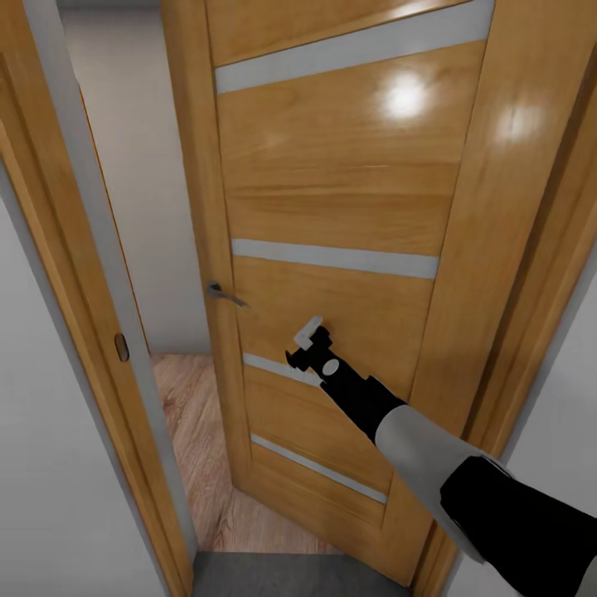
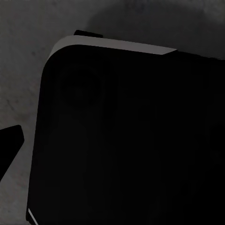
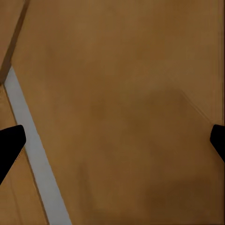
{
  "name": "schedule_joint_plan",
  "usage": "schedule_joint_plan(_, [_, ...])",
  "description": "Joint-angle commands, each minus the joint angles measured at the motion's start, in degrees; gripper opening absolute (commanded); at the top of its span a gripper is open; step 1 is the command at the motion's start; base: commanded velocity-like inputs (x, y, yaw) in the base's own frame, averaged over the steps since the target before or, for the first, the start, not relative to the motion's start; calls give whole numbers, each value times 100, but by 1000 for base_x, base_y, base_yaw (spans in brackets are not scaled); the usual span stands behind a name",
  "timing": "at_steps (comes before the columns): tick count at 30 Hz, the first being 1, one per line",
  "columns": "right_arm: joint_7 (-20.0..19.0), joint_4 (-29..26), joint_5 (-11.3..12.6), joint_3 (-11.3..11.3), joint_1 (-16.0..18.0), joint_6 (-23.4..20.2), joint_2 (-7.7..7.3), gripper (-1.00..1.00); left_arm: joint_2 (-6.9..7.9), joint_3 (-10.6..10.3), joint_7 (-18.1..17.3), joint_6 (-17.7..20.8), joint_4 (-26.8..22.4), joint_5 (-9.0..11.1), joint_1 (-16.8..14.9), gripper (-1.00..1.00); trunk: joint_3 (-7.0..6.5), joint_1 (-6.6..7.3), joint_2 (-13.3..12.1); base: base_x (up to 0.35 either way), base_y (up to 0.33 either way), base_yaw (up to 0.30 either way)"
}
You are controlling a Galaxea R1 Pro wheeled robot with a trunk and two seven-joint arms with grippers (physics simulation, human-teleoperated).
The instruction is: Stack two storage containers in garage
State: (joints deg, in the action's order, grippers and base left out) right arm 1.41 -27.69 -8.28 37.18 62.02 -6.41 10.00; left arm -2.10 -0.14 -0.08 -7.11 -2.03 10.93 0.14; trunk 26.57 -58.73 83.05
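**Right gripper spread wide against the wooden door**

The right gripper (image 1: 308, 342) is stretched forward to the wooden door (image 1: 348, 182), its jaws spread wide and holding nothing; in the right wrist view both fingertips (image 3: 10, 143) sit at the far edges with only the door's panel and a pale inlaid strip (image 3: 35, 154) between them. It sits just beside and below the door handle (image 1: 224, 294), apart from it. The door stands ajar; past its edge lies light wood-plank floor (image 1: 195, 439), and at its foot a dark grey floor (image 1: 290, 576). The left gripper's state cannot be told: one dark fingertip (image 2: 9, 140) shows beside a black body (image 2: 131, 140).
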Motion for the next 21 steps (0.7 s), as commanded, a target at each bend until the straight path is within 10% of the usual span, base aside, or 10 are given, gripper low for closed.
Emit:
schedule_joint_plan(1, [52,-1,-86,-18,14,-51,0,100,-1,-3,-1,-10,-8,39,4,100,5,0,3,0,0,0])
schedule_joint_plan(21, [47,-136,-3,-11,30,92,0,100,-1,-3,-1,-10,-8,41,4,100,5,0,3,0,0,0])
